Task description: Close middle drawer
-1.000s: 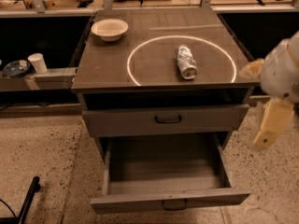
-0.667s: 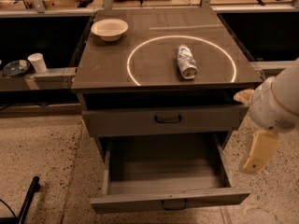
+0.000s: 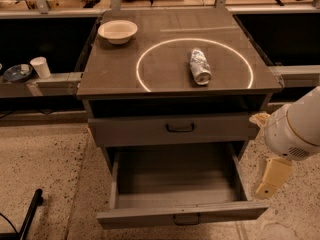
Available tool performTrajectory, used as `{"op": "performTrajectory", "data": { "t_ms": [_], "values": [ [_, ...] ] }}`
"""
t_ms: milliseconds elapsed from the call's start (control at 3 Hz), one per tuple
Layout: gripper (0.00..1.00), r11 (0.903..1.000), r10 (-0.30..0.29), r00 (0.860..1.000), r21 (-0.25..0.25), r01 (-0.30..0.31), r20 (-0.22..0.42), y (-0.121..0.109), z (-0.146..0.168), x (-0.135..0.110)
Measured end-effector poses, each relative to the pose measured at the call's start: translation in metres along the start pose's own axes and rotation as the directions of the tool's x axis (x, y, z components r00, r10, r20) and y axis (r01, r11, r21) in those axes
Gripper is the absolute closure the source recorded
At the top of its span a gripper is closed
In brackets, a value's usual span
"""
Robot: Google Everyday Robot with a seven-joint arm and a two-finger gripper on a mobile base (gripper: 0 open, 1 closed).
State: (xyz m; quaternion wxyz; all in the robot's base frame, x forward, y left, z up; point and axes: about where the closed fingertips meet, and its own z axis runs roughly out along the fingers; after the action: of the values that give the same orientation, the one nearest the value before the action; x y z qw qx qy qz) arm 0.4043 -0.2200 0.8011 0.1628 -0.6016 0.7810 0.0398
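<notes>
Camera view: gripper [image 3: 272, 180] beside middle drawer [image 3: 150, 217], below can [image 3: 200, 66].

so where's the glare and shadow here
Camera view: light comes from above; a bright white ring glares on the dark grey cabinet top; deep shadow fills the gap beneath it; the open grey metal middle drawer is dim inside; the cream gripper hangs evenly lit right of that drawer.

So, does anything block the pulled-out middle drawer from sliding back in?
Nothing visible does. The wide, shallow grey metal middle drawer is empty, its path into the dark grey cabinet open. The cream two-finger gripper hangs just right of its front corner, outside it.
</notes>
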Motion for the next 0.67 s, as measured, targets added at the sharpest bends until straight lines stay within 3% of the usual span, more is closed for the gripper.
{"op": "performTrajectory", "data": {
  "t_ms": [333, 667],
  "values": [
    [0.00, 0.9998, -0.015, 0.997, -0.009, 0.016, 0.069, -0.001, 0.005, -0.002],
    [0.18, 0.9974, -0.043, 0.965, -0.045, 0.057, 0.261, 0.001, 0.049, -0.018]
  ]
}}
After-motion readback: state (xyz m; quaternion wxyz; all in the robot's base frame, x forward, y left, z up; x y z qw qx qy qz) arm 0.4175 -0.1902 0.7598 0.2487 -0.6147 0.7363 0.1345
